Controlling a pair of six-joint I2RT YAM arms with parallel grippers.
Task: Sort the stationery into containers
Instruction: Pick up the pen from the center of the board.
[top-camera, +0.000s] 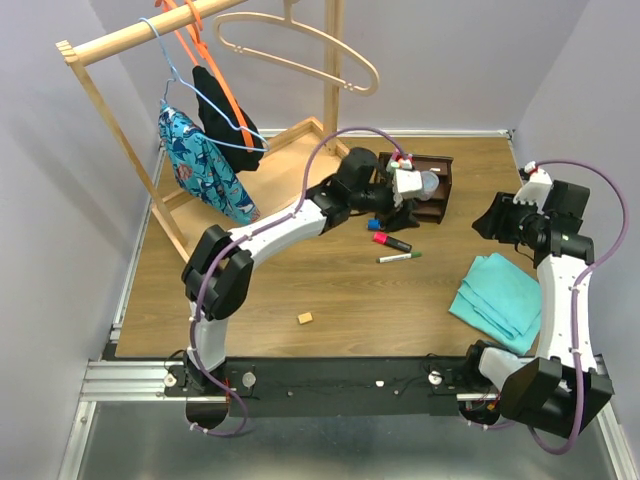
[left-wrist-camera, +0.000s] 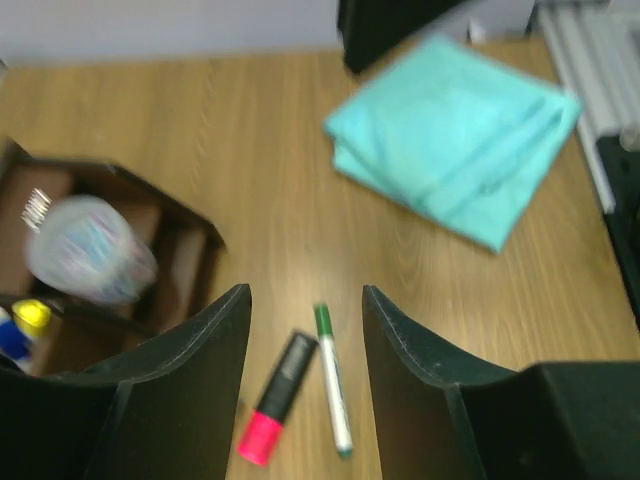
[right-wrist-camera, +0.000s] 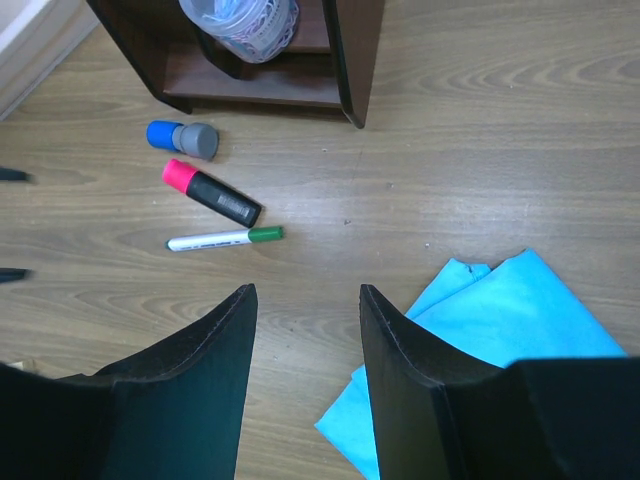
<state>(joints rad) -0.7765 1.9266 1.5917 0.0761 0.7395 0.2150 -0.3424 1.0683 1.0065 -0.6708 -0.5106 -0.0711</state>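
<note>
Table (top-camera: 260, 300): one pink marker (right-wrist-camera: 211, 193), one green pen (right-wrist-camera: 224, 239), one eraser cube (top-camera: 305, 318).

White-black arms (top-camera: 270, 232), purple cables (top-camera: 360, 129), black fingers (left-wrist-camera: 200, 370)

The dark brown organizer (top-camera: 443, 190) stands at the far side of the table (top-camera: 250, 300), its compartments open upward. A clear cup (right-wrist-camera: 240, 20) of clips sits in one compartment. A yellow cap (left-wrist-camera: 32, 315) and a blue cap (left-wrist-camera: 10, 342) show in another. Just in front lie a blue-and-grey stub (right-wrist-camera: 182, 137), a black highlighter (right-wrist-camera: 212, 193) with a pink cap, and a white pen (right-wrist-camera: 225, 239) with a green cap, close together but apart. A tan eraser (top-camera: 305, 318) lies well apart, toward the near edge.
</note>
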